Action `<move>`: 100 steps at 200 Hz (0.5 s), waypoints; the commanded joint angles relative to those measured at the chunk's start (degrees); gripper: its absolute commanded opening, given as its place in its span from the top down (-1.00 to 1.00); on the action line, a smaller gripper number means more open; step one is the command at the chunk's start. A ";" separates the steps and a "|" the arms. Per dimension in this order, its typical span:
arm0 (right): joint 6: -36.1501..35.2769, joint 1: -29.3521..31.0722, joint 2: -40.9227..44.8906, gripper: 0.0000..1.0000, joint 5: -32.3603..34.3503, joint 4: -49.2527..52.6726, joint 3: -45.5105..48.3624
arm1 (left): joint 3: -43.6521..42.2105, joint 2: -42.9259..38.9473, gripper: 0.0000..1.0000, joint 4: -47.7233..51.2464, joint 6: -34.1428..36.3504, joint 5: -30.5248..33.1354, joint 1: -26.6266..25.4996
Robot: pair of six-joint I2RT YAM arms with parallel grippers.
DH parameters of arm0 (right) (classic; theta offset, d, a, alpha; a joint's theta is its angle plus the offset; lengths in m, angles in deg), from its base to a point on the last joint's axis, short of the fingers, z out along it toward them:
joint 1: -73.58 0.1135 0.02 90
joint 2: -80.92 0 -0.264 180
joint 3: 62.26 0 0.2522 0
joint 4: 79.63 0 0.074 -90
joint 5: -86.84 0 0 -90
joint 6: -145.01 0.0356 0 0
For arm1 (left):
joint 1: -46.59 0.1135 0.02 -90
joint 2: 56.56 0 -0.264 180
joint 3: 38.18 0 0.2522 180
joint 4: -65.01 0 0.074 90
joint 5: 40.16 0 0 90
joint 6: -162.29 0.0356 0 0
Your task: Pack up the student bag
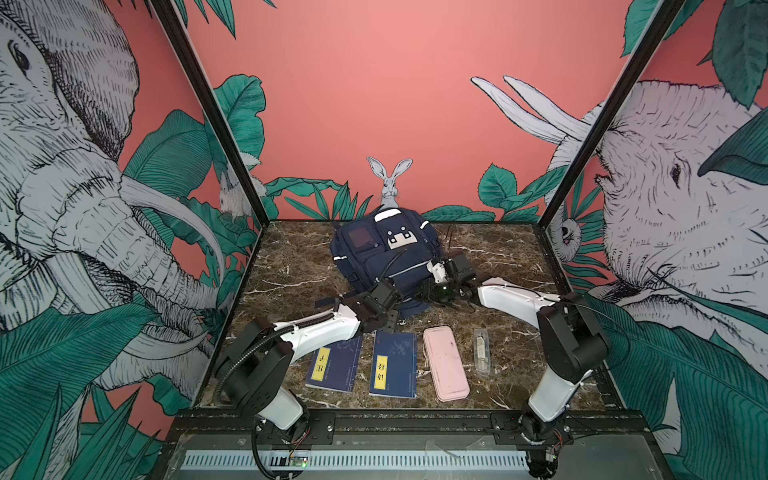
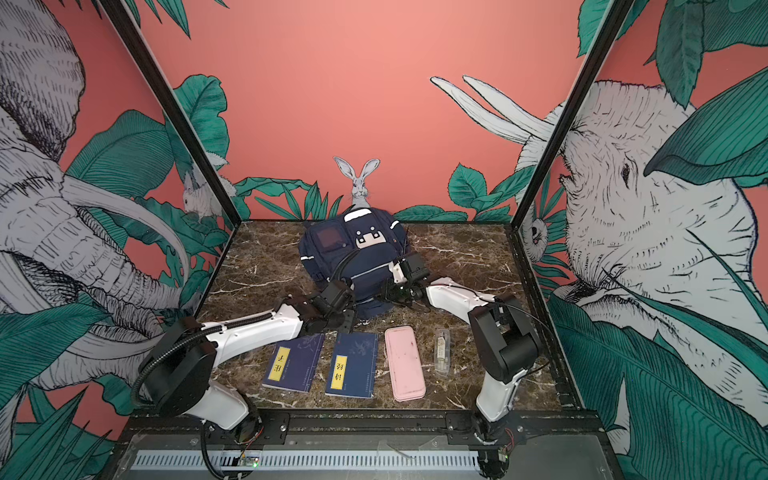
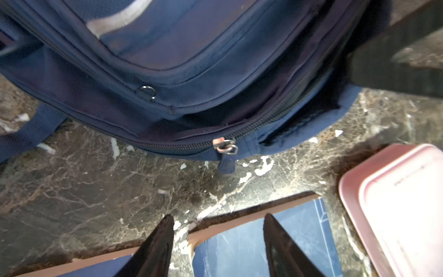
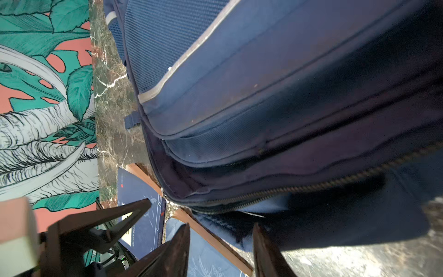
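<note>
Nearest the viewer, a row of things waiting to be packed lies on the dark marble counter [image 1: 291,266], just short of the student bag [image 1: 388,257]. They are a navy book with a yellow label [image 1: 334,368], a second navy book [image 1: 394,365], a pink pencil case [image 1: 445,363] and a small clear packet [image 1: 482,351].

Beyond them the bag lies flat on its back with its front pocket facing up. Its long axis runs away from the row toward the back wall. The zipped mouth points at the row, probably so the items can slide straight in. The zip slider [image 3: 225,145] sits partway along that near end. On one side of it the teeth are closed, and on the other the opening gapes dark.

Both arms reach to the bag's near end, one at each side of the mouth. The left gripper [image 3: 218,217] hovers over the far edges of the two books and faces the slider, its jaws released and empty. The right gripper [image 4: 221,225] sits low by the gaping lip with its jaws parted and nothing seen between them. Whether its tips touch the fabric cannot be told.

The arms look placed to widen the mouth — one to draw the slider, the other to steady the lip.
</note>
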 commanded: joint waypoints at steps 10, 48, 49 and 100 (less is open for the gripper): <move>1.00 -0.42 -0.11 0.34 -1.04 -3.07 -1.03 | 3.02 2.01 -0.09 -1.12 0.26 2.09 -0.81; 0.90 -0.50 -0.02 0.45 -1.15 -3.32 -0.33 | 5.72 4.55 0.02 -0.07 0.09 4.01 -2.32; 0.87 -0.50 -0.10 0.45 -1.17 -3.35 -0.36 | 5.79 4.64 0.02 0.01 0.12 4.07 -2.32; 0.90 -0.93 0.02 0.50 -1.88 -3.63 -0.56 | 11.36 9.68 0.03 6.59 -0.52 8.96 -2.77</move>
